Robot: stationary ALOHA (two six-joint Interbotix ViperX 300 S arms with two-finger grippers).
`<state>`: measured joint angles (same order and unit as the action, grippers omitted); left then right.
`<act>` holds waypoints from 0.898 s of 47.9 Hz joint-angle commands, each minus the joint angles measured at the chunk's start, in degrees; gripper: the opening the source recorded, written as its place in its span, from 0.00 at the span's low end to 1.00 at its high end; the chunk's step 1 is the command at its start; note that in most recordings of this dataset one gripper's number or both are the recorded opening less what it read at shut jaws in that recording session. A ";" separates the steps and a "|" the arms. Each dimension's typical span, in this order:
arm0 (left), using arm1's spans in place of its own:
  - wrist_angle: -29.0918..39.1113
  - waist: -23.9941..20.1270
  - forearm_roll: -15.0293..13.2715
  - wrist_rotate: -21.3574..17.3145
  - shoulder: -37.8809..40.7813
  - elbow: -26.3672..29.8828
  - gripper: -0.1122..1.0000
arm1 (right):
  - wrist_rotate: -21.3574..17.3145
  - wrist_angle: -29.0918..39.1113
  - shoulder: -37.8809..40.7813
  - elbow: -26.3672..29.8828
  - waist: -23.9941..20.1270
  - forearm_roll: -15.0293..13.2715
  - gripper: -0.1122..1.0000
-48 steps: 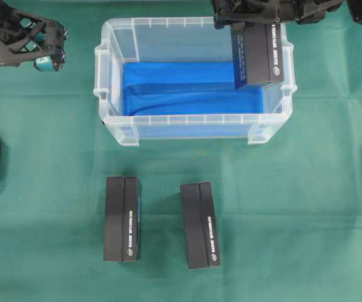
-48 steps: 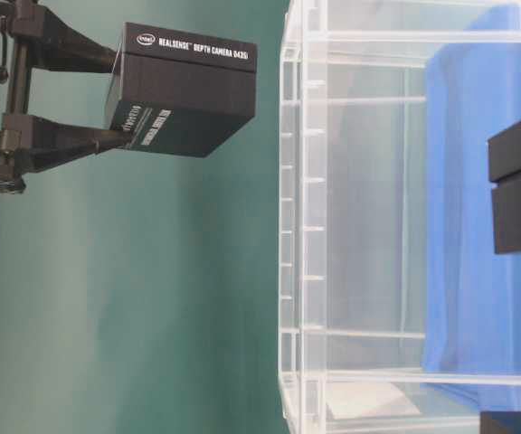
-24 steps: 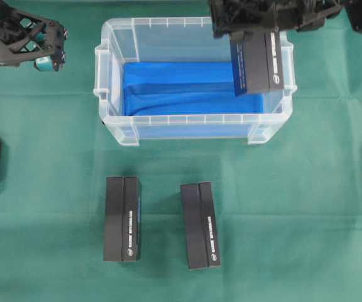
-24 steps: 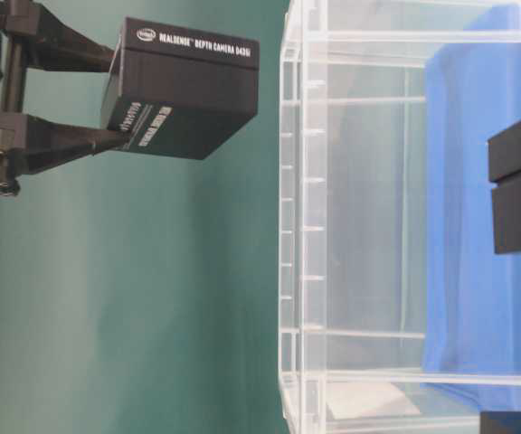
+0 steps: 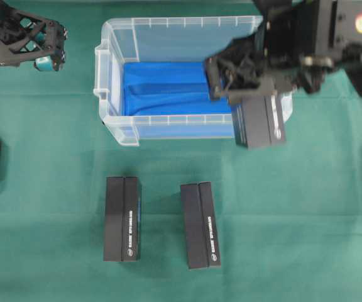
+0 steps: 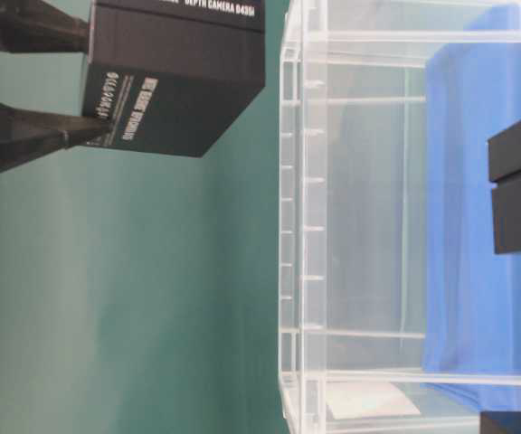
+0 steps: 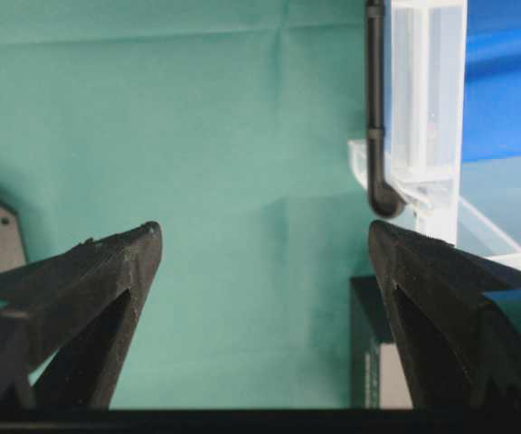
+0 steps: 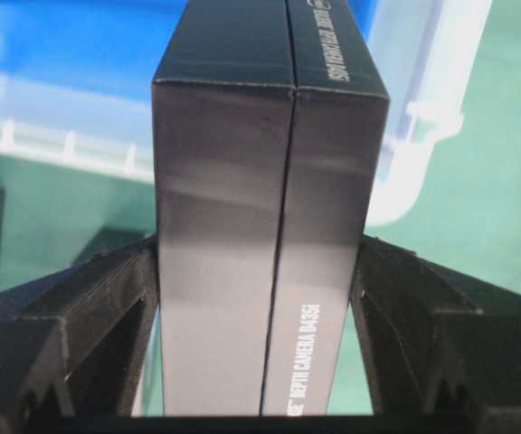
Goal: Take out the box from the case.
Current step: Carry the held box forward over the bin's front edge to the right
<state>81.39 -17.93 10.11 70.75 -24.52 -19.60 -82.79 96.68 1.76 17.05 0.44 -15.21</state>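
Two boxes (image 5: 123, 218) lie on green cloth (image 5: 294, 239); right pincer (image 8: 259, 271) grips box (image 5: 261, 121); left pincer (image 7: 265, 244) wide.

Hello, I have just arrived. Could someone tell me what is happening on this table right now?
The right gripper is clamped on a black box and holds it in the air, over the front right corner of the clear plastic case. Inside the case only the blue sheet is visible. Two similar black boxes lie on the green cloth in front of the case. The left gripper is open and empty, off to the left of the case.
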 commanded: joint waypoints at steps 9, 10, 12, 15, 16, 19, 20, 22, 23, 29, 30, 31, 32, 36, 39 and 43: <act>-0.18 -0.09 0.09 -0.18 -0.79 0.70 0.95 | -7.03 1.67 -1.58 0.44 -7.47 -0.35 0.70; -0.18 -0.09 0.18 -0.18 -0.79 0.70 0.95 | -7.91 1.85 -1.58 0.53 -8.26 -0.35 0.70; -0.18 -0.09 0.18 -0.18 -0.79 0.70 0.95 | -9.14 2.02 -1.49 0.53 -9.49 -0.35 0.70; -0.18 -0.09 0.18 -0.18 -0.79 0.70 0.95 | -10.99 2.11 -1.49 0.53 -11.16 -0.35 0.70; -0.18 -0.09 0.18 -0.18 -0.79 0.70 0.95 | -11.60 2.11 -1.41 0.53 -11.69 -0.35 0.70; -0.09 -0.09 0.18 -0.18 -0.79 0.70 0.95 | -13.54 2.11 -1.32 0.53 -13.27 -0.18 0.70; -0.18 -0.09 0.18 -0.09 -0.79 0.70 0.95 | -14.15 2.11 -1.32 0.53 -13.89 -0.09 0.70; -0.09 -0.09 0.18 -0.18 -0.79 0.70 0.95 | -15.38 2.11 -1.32 0.53 -14.94 -0.09 0.70; -0.09 -0.09 0.18 -0.18 -0.79 0.70 0.95 | -16.00 2.11 -1.14 0.44 -15.38 -0.09 0.70; -0.09 -0.09 0.18 -0.09 -0.79 0.70 0.95 | -19.25 2.11 -0.88 0.53 -18.28 0.62 0.70; -0.09 -0.09 0.18 -0.09 -0.79 0.70 0.95 | -19.69 2.20 -0.79 0.44 -18.63 0.70 0.70; -0.18 -0.09 0.18 -0.09 -0.79 0.70 0.95 | -19.95 2.11 -0.70 0.53 -18.98 0.79 0.70; -0.09 -0.09 0.18 -0.09 -0.79 0.70 0.95 | -20.21 2.11 -0.62 0.53 -19.16 0.88 0.70; -0.09 -0.09 0.18 -0.09 -0.79 0.70 0.95 | -20.57 2.46 -0.18 0.53 -19.60 1.23 0.70; -0.18 -0.09 0.18 -0.09 -0.79 0.70 0.95 | -20.57 2.55 0.09 0.44 -19.60 1.32 0.70; -0.18 0.00 0.18 -0.09 -0.79 0.70 0.95 | -20.48 2.46 0.62 0.35 -19.60 1.32 0.70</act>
<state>81.39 -17.93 10.11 70.66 -24.52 -19.51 -103.27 99.05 2.99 17.05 -19.16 -13.80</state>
